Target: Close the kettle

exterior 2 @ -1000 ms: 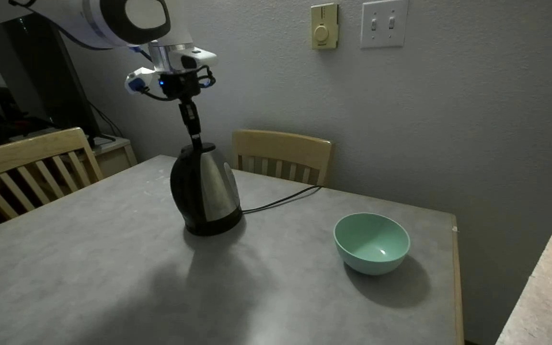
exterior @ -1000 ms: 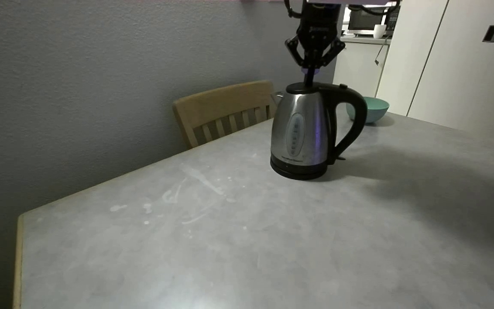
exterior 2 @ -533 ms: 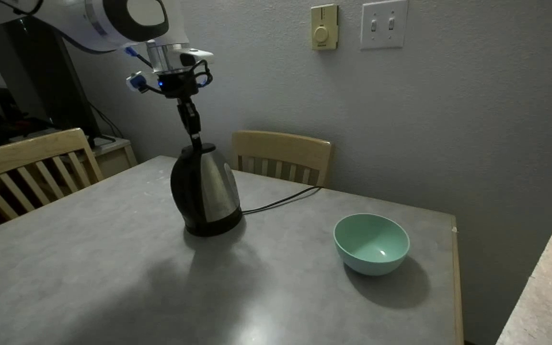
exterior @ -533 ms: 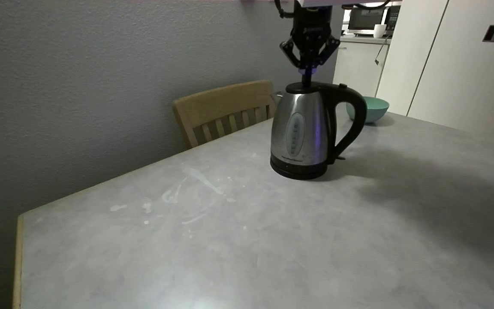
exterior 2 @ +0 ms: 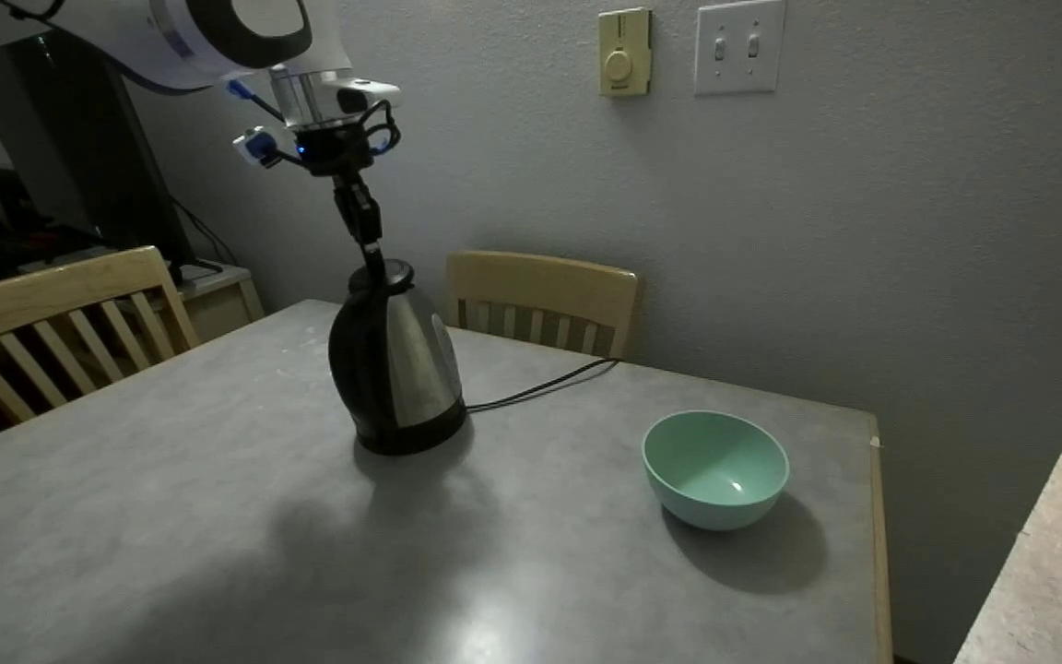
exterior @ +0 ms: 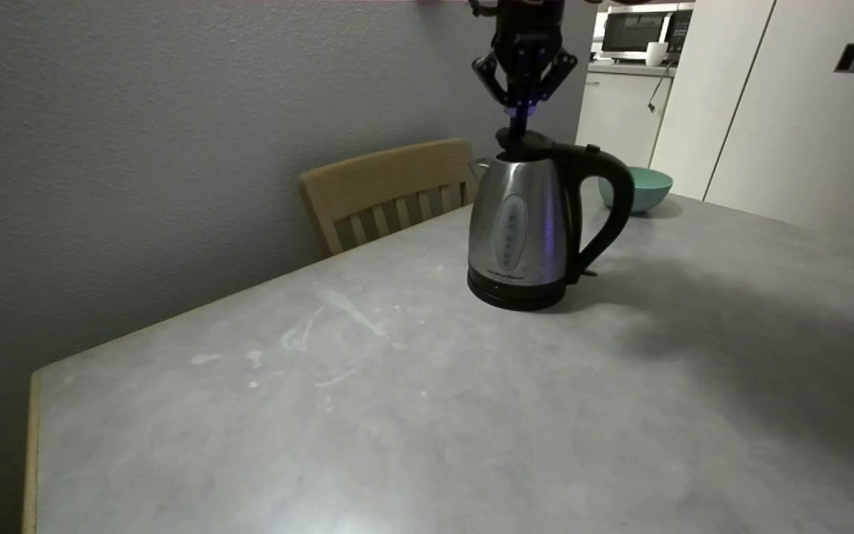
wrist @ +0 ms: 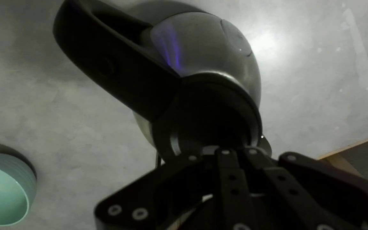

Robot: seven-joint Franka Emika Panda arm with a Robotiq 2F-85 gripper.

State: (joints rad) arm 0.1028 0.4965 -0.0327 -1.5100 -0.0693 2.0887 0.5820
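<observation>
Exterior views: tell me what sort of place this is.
Probably a home dining area near a kitchen: wooden chairs at a table and, in an exterior view, a microwave on a counter.

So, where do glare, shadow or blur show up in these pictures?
In both exterior views, bottom-edge glare on the flat grey tabletop, broad shadows across it; in an exterior view, fuzzy lettering on the shiny stainless-steel kettle; in the wrist view, white glare beside the kettle, violet streaks on its steel, its curved black handle and the black jointed hand very dark.
</observation>
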